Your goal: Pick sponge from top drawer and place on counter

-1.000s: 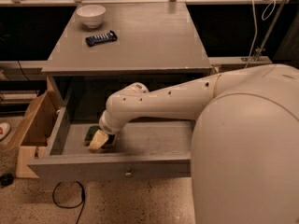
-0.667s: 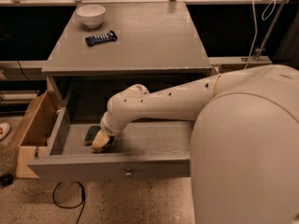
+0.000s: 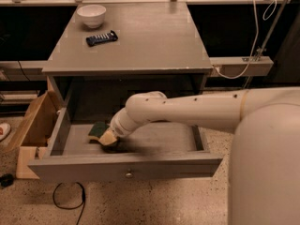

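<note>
1 sponge [image 3: 96, 129], 1 bowl [image 3: 91, 15] + 1 remote [image 3: 101, 38] on counter [image 3: 150, 41]. Sponge's in top drawer [image 3: 154, 165], right against gripper [image 3: 108, 138]; can't tell if gripper's clamped.

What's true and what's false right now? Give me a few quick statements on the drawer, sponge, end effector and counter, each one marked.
1. The top drawer stands open. True.
2. The end effector is down inside the top drawer, at the sponge. True.
3. A dark gadget lies on the counter near a white bowl. True.
4. The sponge lies on the counter. False: it is in the left part of the top drawer.
5. The white bowl sits in the top drawer. False: it stands at the counter's far left corner.
</note>
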Robot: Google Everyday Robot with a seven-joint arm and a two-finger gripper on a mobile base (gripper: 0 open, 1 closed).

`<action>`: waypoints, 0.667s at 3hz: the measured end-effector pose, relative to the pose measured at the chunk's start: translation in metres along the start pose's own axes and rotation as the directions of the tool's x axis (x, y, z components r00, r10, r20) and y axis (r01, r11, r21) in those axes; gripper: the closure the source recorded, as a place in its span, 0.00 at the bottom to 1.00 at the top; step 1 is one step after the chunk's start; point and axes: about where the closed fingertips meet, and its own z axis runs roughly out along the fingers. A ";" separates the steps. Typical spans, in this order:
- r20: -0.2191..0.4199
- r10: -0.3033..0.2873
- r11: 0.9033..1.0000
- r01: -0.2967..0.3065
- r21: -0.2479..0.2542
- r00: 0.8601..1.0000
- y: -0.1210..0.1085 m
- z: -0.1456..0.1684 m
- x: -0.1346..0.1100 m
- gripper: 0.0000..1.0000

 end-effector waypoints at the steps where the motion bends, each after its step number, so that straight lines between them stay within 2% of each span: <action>1: 0.147 0.061 0.994 -0.047 -0.097 0.987 0.006 -0.016 -0.012 0.96; 2: 0.291 0.061 0.986 -0.013 -0.165 0.955 0.009 -0.062 -0.028 1.00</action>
